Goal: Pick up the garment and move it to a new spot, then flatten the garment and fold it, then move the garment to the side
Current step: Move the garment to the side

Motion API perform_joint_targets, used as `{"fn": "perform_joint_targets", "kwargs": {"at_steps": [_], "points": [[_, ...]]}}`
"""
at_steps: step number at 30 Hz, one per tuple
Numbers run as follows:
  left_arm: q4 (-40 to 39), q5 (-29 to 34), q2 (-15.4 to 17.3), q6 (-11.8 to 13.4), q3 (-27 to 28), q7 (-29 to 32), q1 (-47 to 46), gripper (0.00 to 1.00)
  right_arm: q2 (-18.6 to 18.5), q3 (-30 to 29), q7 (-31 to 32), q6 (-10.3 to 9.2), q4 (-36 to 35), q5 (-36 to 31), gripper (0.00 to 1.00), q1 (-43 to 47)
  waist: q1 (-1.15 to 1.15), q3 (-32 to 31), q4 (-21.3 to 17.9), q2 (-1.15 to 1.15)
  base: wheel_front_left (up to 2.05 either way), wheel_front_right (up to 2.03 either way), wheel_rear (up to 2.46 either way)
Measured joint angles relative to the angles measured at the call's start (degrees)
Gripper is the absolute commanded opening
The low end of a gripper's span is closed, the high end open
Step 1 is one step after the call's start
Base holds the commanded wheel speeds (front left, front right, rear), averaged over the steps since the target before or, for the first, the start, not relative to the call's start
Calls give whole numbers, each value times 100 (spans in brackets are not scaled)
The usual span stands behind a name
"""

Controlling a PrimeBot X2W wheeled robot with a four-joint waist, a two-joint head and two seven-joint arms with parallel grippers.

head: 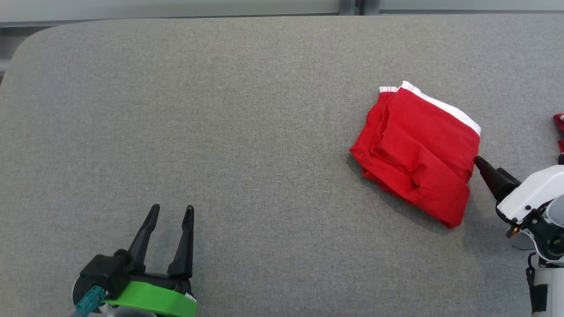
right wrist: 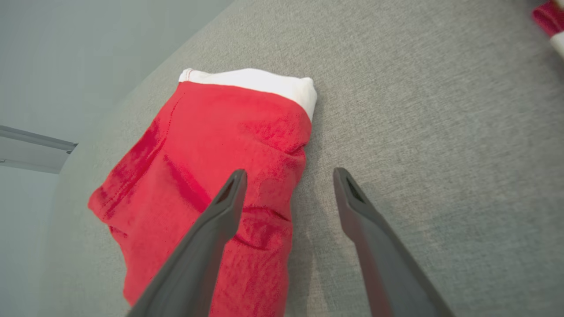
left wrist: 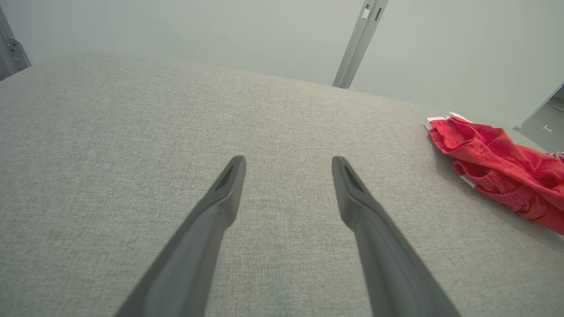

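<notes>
The garment (head: pixel 418 147) is red with a white waistband and lies folded into a compact bundle on the right part of the grey table (head: pixel 246 132). My right gripper (head: pixel 481 166) hovers at the bundle's right edge, open, nothing between its fingers. In the right wrist view the garment (right wrist: pixel 207 176) lies under and left of my open right gripper (right wrist: pixel 288 176), white band at its far end. My left gripper (head: pixel 172 212) rests open at the lower left, far from the cloth. In the left wrist view my left gripper (left wrist: pixel 288 163) stands open over bare fabric, with the garment (left wrist: pixel 498 169) at the right edge.
Another red and white piece of cloth (head: pixel 559 125) pokes in at the table's right edge, also at the top right of the right wrist view as a red scrap (right wrist: pixel 551 22). The table's far edge (head: pixel 176 20) runs along the top; metal frame posts (left wrist: pixel 359 42) stand behind.
</notes>
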Motion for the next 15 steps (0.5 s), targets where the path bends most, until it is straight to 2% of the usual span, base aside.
{"fn": "perform_joint_targets", "kwargs": {"at_steps": [5,7,8,9,15], "points": [[55,18,-34,-11,-7,-9,-78,100,99,-427,350,0,903,437,100,-504,0,28,136,0,0,0,0],[96,36,-69,-37,-29,-10,-104,100,81,-414,377,0,1245,617,100,-666,0,22,205,0,0,0,0],[137,41,-105,-51,-35,-10,-133,100,98,-259,354,0,1469,771,9,-767,0,7,275,0,0,0,0],[154,41,-115,-51,-25,-12,-137,100,101,-132,326,0,1512,815,0,-811,0,-6,308,0,0,0,0],[145,38,-133,-51,94,-16,-48,100,110,597,453,0,1188,982,0,-857,0,-129,357,0,0,0,0]]}}
